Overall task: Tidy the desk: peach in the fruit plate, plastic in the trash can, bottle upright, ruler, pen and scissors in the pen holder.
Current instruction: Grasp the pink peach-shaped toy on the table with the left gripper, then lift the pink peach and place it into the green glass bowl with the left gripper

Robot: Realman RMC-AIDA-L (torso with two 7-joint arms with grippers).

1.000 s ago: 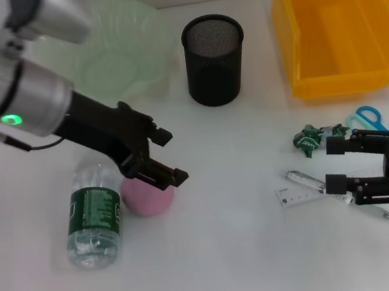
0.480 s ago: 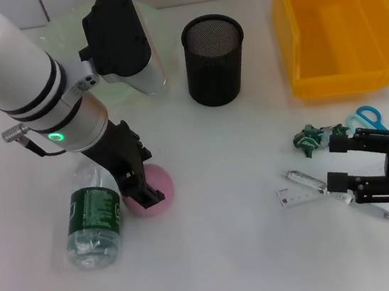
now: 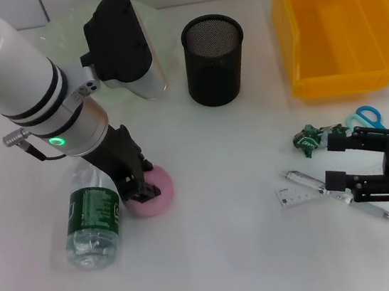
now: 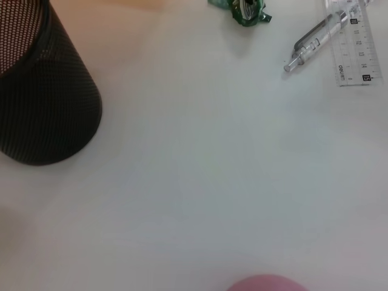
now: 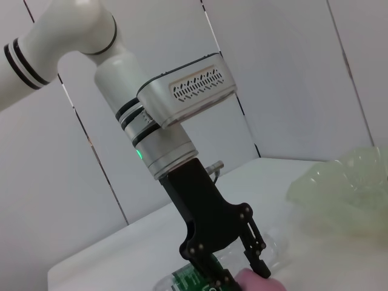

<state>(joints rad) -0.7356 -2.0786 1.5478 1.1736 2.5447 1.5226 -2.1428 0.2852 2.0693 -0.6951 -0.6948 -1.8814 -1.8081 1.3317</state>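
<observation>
White desk (image 3: 237,254) fills the head view, with a yellow trash can (image 3: 333,27) at the far right, a black mesh pen holder (image 3: 215,59) beside it and a pale green fruit plate (image 3: 64,30) at the far left, partly behind the left arm. The left end effector (image 3: 142,184) points down at the pink peach (image 3: 154,194), its dark fingers spread and set around the fruit's top without clenching it. Just left of the peach a clear bottle (image 3: 93,223) with a green label lies on its side. The right end effector (image 3: 344,165) hovers at the near right with fingers released, holding nothing, over the ruler (image 3: 298,194) and pen (image 3: 306,179), near the green plastic (image 3: 308,138) and blue-handled scissors (image 3: 369,117).
</observation>
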